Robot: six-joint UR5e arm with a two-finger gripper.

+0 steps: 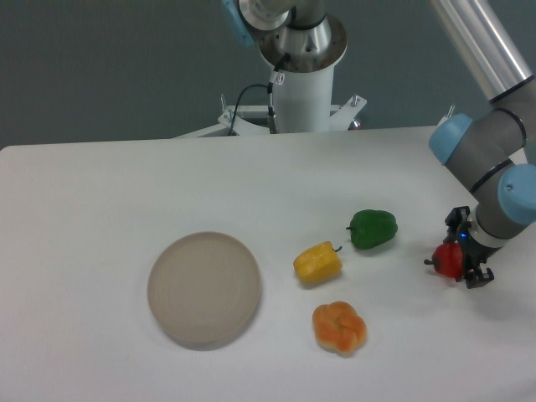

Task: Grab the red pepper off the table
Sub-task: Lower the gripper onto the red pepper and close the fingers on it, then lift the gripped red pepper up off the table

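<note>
Gripping the red pepper, my pincer sits at the right side of the table, close to the right edge of the view. The black fingers are closed around the pepper, narrowed to about its width, one seen above and behind it and one below and to its right. The pepper's dark stem points left, away from my wrist. I cannot tell whether the pepper is resting on the tabletop or raised just clear of it; it is low, with only a faint shadow under it.

My grey forearm with its blue joint caps slants up from the pincer toward the top right corner.

To the left of the red pepper, somewhat apart, lies a green pepper. Further left and a little nearer the camera is a yellow pepper, its stem pointing toward the green one. Just in front of the yellow one lies an orange lobed pepper. A round beige plate lies left of these three, bare and apart from them.

My base stands beyond the far edge of the table.
</note>
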